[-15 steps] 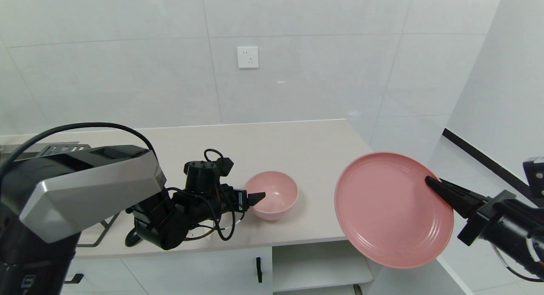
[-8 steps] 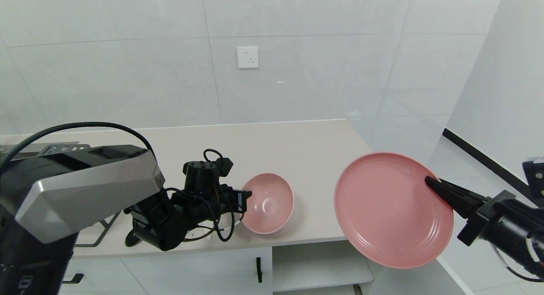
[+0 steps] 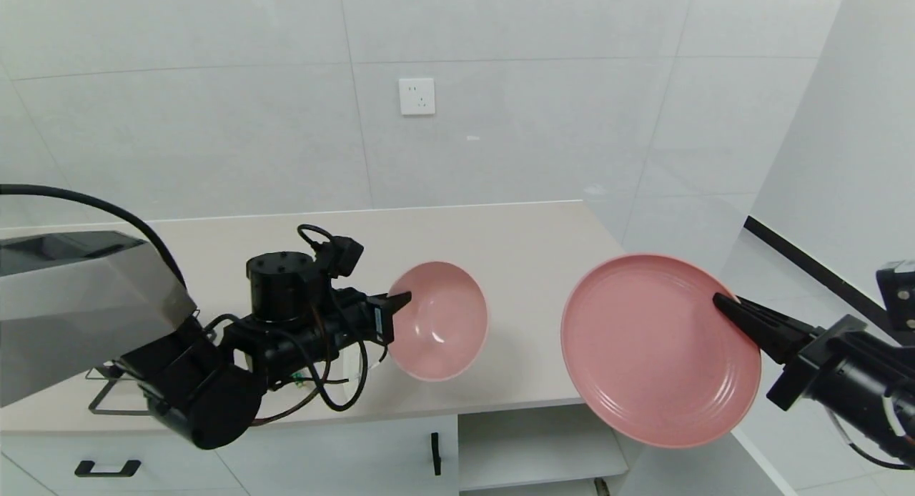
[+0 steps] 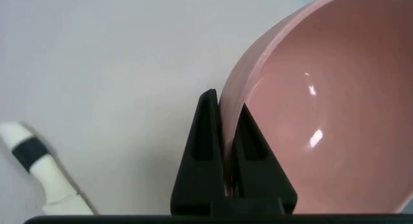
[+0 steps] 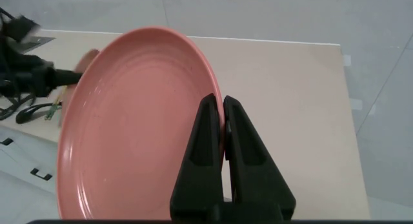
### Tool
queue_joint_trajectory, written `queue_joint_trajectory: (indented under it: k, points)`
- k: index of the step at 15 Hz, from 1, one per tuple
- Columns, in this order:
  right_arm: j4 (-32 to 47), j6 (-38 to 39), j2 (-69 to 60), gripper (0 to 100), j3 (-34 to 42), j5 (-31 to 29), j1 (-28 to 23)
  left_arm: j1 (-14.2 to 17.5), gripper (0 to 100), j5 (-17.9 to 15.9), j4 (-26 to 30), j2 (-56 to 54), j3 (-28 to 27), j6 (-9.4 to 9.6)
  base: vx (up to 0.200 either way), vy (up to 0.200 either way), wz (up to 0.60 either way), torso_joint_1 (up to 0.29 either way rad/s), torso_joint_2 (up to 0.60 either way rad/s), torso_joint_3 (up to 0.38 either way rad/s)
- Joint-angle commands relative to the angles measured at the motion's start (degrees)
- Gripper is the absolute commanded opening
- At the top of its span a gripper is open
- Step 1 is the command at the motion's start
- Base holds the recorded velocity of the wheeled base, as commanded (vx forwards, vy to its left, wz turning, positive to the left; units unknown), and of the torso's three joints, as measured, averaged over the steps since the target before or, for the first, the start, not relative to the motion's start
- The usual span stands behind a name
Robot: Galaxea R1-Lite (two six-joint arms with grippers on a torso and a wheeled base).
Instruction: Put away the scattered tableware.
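Observation:
A pink bowl point(image 3: 439, 321) hangs tipped on its side above the beige counter point(image 3: 500, 246), its hollow facing me. My left gripper point(image 3: 400, 299) is shut on the bowl's rim point(image 4: 235, 104), one finger inside and one outside. Off the counter's right end, a large pink plate point(image 3: 658, 349) is held tilted in the air. My right gripper point(image 3: 718, 303) is shut on the plate's edge point(image 5: 219, 114). The left gripper with the bowl also shows small beyond the plate point(image 5: 80, 69).
A white utensil handle with a dark band point(image 4: 39, 175) lies on the counter near the bowl. A metal rack point(image 3: 107, 392) stands at the counter's left. Below the counter are drawers with black handles point(image 3: 434, 453) and an open shelf point(image 3: 536, 446).
The left gripper has lifted the bowl off the counter and tipped it on its side, moving up and slightly left. The plate and right arm have barely moved.

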Motion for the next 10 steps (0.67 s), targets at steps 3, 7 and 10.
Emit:
queue_joint_trajectory:
  k: [3, 7, 10]
  points:
    - [-0.25, 0.47, 0.58, 0, -3.51, 0.04, -0.81, 1.88, 0, -0.87, -20.98, -4.87, 13.85, 1.64, 0.0, 0.0, 0.0, 0.0, 0.0, 0.0]
    - [-0.69, 1.7, 2.87, 0, -5.54, 0.04, -0.63, 4.34, 0, -0.96, -21.16, -11.55, 20.27, 1.81, 0.0, 0.0, 0.0, 0.0, 0.0, 0.0]
    - [-2.89, 2.4, 3.04, 0, -6.06, 0.04, -0.72, 4.43, 0, -1.05, -21.16, -17.97, 23.61, 0.14, 0.0, 0.0, 0.0, 0.0, 0.0, 0.0]
